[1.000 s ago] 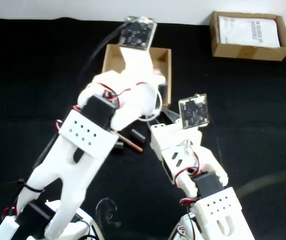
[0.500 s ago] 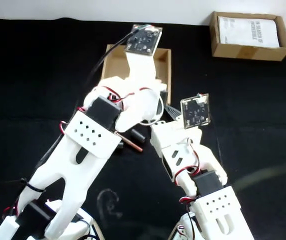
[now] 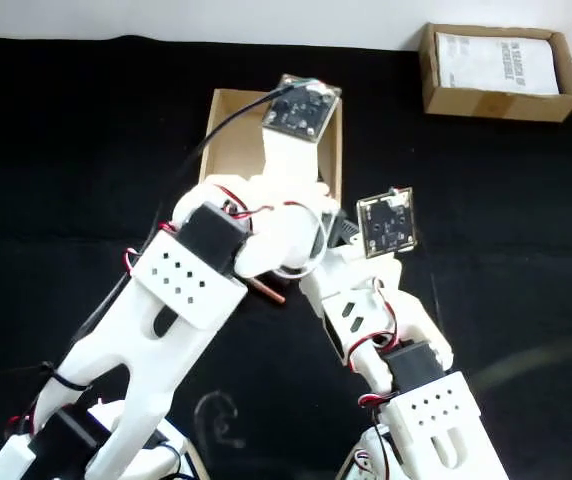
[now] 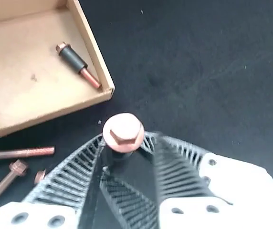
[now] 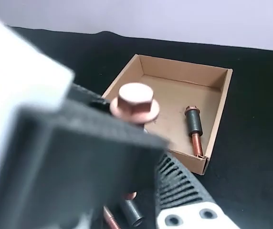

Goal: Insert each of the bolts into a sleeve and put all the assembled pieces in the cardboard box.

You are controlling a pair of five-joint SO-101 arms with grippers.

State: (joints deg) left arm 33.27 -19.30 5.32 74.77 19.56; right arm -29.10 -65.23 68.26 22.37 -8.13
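1. Here's the left pincer, opening around a copper hex-headed bolt with its head pointing up. A dark tube under the head looks like its sleeve, though I can't be sure.
2. The pincer hangs over the black table, just beside the corner of the open brown cardboard box. My read is that the upright pose lets the bolt go down into the sleeve the right pincer holds.
3. Inside the box, a copper bolt in a black sleeve lies close to a wall. That's one finished piece delivered.
4. The right pincer sits right by the bolt, near enough to steady things. Spread or closed, I cannot tell.
5. Outside the box, loose copper bolts lie on the table, and a short black sleeve lies nearby. By my judgement, several assemblies are left to do.
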